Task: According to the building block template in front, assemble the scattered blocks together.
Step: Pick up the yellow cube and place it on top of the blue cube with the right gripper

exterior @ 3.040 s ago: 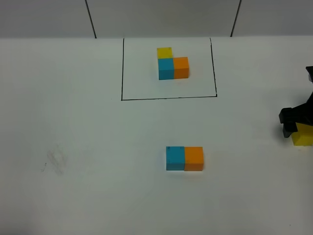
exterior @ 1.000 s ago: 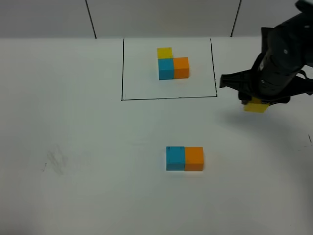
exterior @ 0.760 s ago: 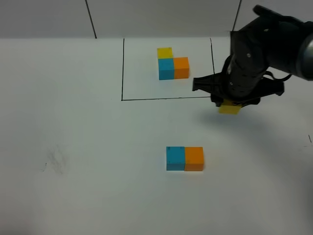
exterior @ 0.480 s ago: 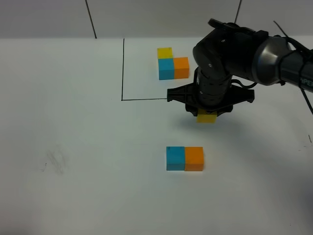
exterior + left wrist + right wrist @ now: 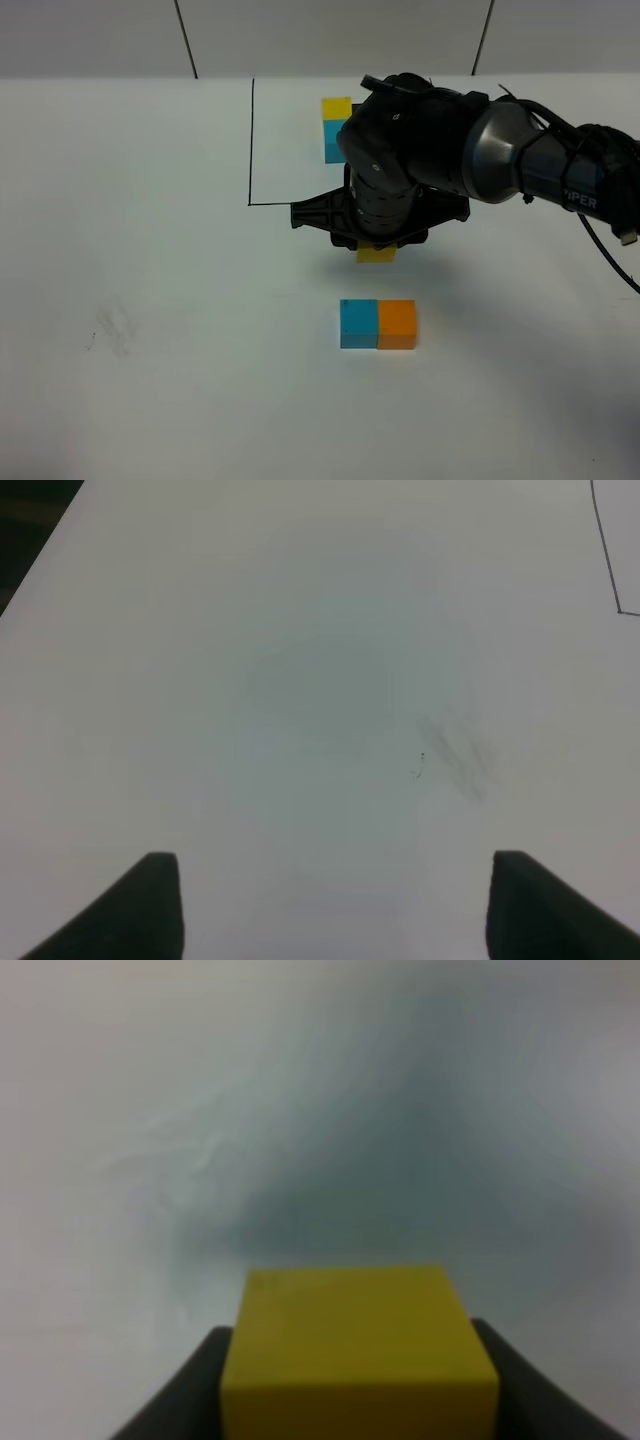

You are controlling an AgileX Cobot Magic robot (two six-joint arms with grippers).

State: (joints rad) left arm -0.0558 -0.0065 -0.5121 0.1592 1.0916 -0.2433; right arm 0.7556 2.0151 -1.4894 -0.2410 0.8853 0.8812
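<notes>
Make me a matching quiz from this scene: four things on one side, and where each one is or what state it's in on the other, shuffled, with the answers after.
Things:
1. loose yellow cube
2. loose cyan cube
3. loose orange cube
4. left pincer

Places or states:
A. on the white table, touching the cyan cube's right side in the high view
B. gripped in the right pincer, off the table
C. open, holding nothing
D. on the table, left one of the touching pair in the high view

Pairs: 1-B, 2-D, 3-A, 4-C
</notes>
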